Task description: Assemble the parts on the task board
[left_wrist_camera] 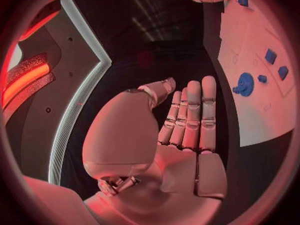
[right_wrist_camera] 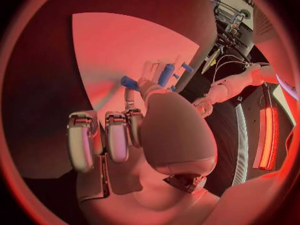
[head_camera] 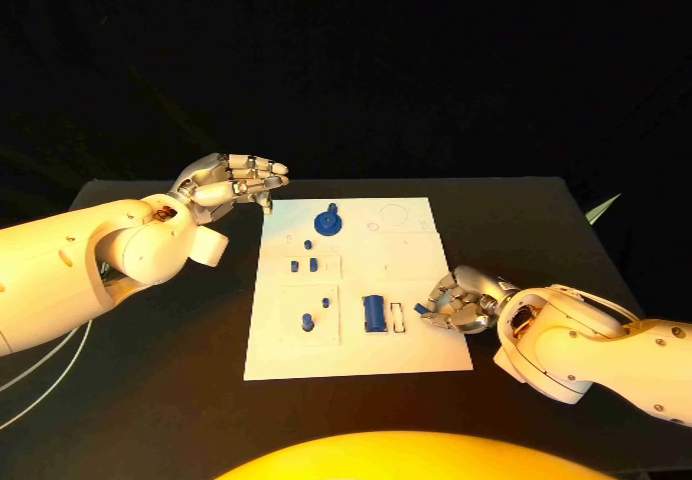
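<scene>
We see the left hand [head_camera: 231,182] raised just off the board's [head_camera: 361,355] far left corner, fingers together and grasping nothing, presumably parked clear. On the board lie the gear [head_camera: 329,220], pegs and cylinder [head_camera: 374,313]. At its right edge the right hand [head_camera: 459,300] pinches a small blue part [right_wrist_camera: 129,82], ready for insertion; the wrist view reveals this pinch, which the head view shows too.

Parts [head_camera: 375,313] lie on the task board [head_camera: 411,262], mid-table [head_camera: 159,400].

White task board [head_camera: 418,350] flat mid-table, small blue parts [head_camera: 330,220] scattered on it (one cylinder [head_camera: 374,313] lying down)
</scene>
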